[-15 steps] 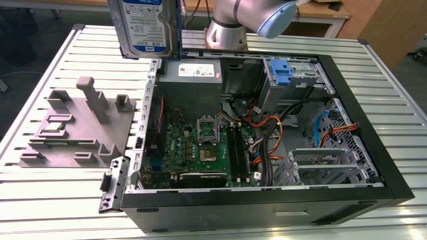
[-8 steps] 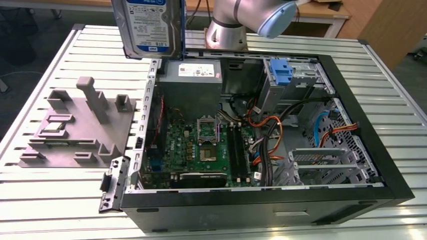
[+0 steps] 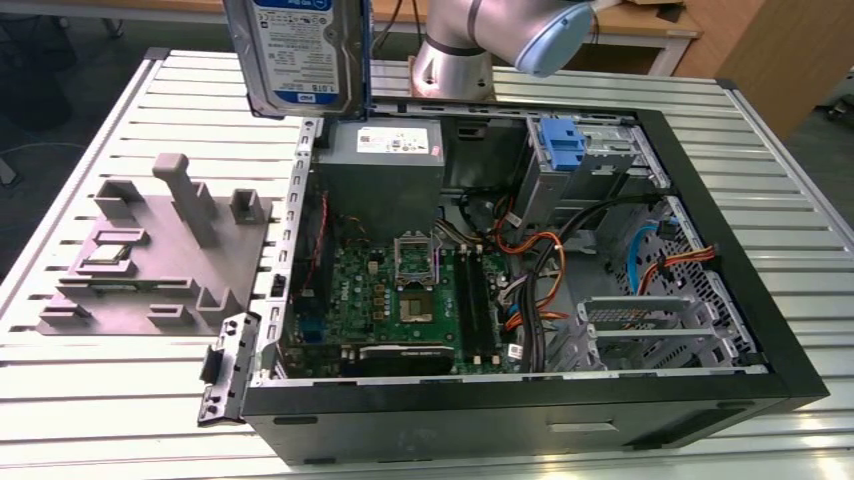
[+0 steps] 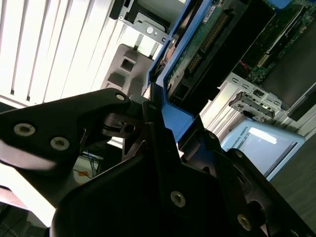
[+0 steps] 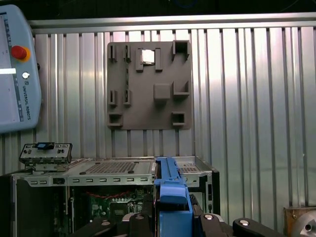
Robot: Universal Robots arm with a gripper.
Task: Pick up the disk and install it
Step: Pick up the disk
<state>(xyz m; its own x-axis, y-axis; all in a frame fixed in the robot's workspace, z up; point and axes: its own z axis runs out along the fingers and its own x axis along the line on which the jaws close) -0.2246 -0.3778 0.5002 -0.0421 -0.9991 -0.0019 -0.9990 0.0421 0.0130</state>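
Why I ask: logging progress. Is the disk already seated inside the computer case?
No: in the exterior view the disk hangs upright in the air, outside the open computer case.

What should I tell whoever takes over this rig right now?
The gripper has its jaws shut on the disk, gripping a blue side rail.
The disk is held upright in the air, above the far corner of the open case on the exterior view's left.
Done: the disk is picked up.
Left: the install; the disk is not yet inside the case.
A grey fixture sits on the table beside the case.
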